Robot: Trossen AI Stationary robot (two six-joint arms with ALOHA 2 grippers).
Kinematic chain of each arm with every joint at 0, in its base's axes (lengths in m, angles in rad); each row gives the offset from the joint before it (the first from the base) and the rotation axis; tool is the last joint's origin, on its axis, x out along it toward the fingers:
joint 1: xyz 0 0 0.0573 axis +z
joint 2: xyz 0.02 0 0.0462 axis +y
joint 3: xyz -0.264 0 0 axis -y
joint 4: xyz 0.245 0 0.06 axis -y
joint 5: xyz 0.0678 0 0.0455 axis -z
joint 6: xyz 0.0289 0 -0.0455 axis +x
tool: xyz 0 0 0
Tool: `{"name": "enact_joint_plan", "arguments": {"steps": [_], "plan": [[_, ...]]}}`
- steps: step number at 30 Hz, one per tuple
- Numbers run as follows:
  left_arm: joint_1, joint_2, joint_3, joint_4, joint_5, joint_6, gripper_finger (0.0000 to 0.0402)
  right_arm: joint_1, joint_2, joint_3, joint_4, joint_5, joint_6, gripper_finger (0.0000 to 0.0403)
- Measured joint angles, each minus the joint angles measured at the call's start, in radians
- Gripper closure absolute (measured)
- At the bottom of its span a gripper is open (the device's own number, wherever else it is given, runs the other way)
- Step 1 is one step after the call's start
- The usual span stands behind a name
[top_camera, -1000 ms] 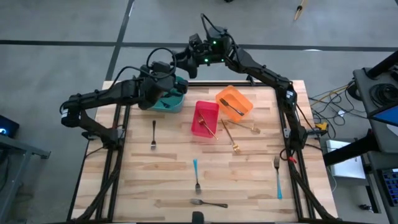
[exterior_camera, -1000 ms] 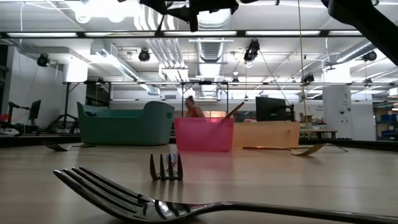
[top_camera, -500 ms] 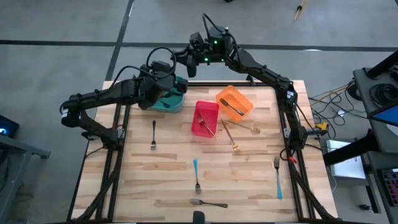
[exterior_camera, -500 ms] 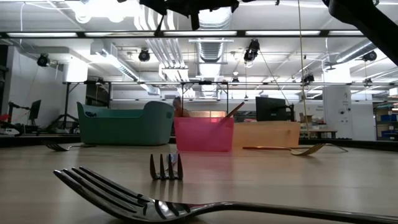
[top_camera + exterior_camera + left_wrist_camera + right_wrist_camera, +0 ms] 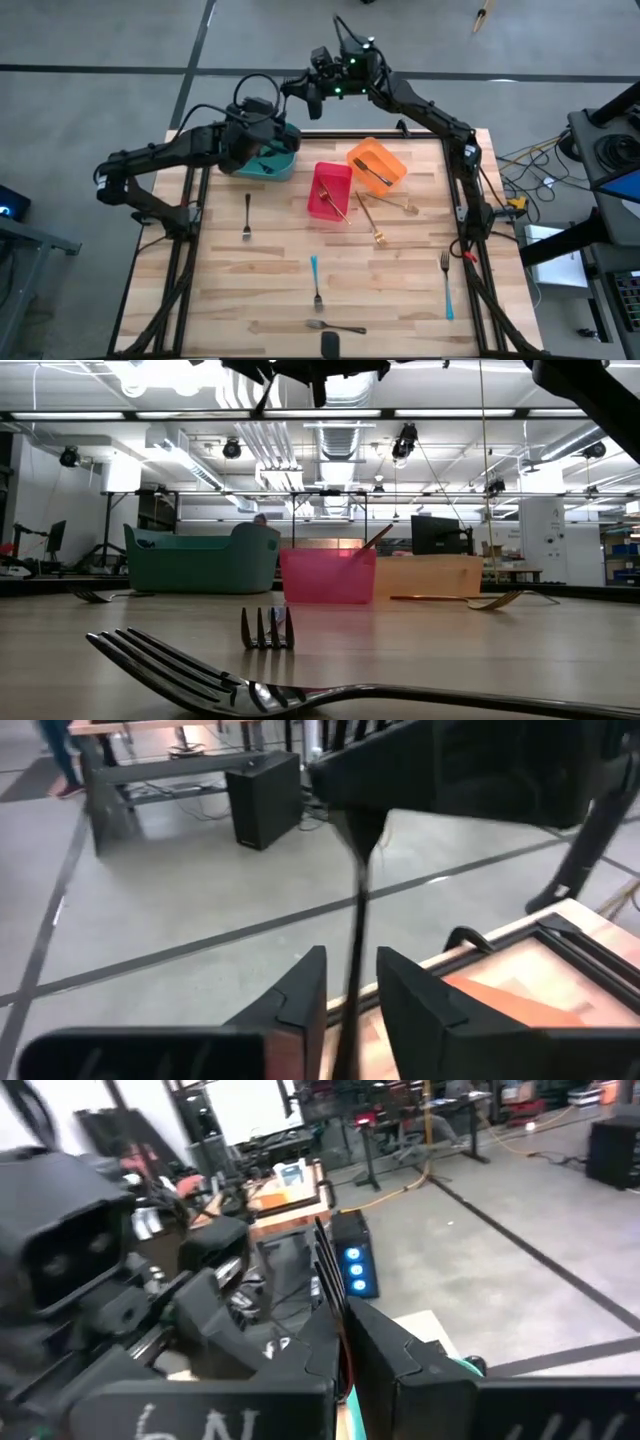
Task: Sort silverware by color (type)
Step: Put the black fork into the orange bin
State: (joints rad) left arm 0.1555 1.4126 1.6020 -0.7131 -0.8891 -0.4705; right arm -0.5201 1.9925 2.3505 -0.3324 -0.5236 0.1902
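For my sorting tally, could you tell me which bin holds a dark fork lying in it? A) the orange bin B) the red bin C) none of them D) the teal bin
A: in the high view a dark fork lies across the orange bin.

Three bins, teal [image 5: 272, 160], red [image 5: 330, 190] and orange [image 5: 376, 164], crowd the far side of the wooden surface [image 5: 270, 270], beneath both arms; scattered forks [image 5: 247, 215] dot the open near half, where wide gaps apparently leave passage.
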Motion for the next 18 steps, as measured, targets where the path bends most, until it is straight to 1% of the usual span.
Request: {"name": "enact_joint_plan", "arguments": {"steps": [3,5,7,10,12,16,18], "plan": [[0.001,-0.023,0.000,-0.004,0.052,0.035,0.0308,-0.023,-0.012,0.000,-0.042,-0.076,-0.007,0.0394],[0.006,-0.044,0.000,-0.007,0.124,0.082,0.0299,-0.040,-0.017,0.000,-0.088,-0.133,-0.032,0.0394],[0.018,-0.066,0.000,-0.005,0.234,0.136,0.0294,-0.055,-0.022,0.000,-0.151,-0.195,-0.073,0.0394],[0.061,-0.091,0.000,-0.006,0.468,0.201,0.0293,-0.070,-0.027,0.000,-0.272,-0.288,-0.142,0.0394],[0.099,-0.097,0.000,-0.004,0.597,0.239,0.0294,-0.071,-0.032,0.000,-0.369,-0.293,-0.195,0.0394],[0.174,-0.083,-0.020,0.034,0.765,0.303,0.0295,-0.069,-0.043,0.000,-0.564,-0.257,-0.325,0.0394],[0.210,-0.072,-0.041,0.094,0.870,0.326,0.0295,-0.067,-0.054,0.000,-0.634,-0.244,-0.359,0.0394]]}}
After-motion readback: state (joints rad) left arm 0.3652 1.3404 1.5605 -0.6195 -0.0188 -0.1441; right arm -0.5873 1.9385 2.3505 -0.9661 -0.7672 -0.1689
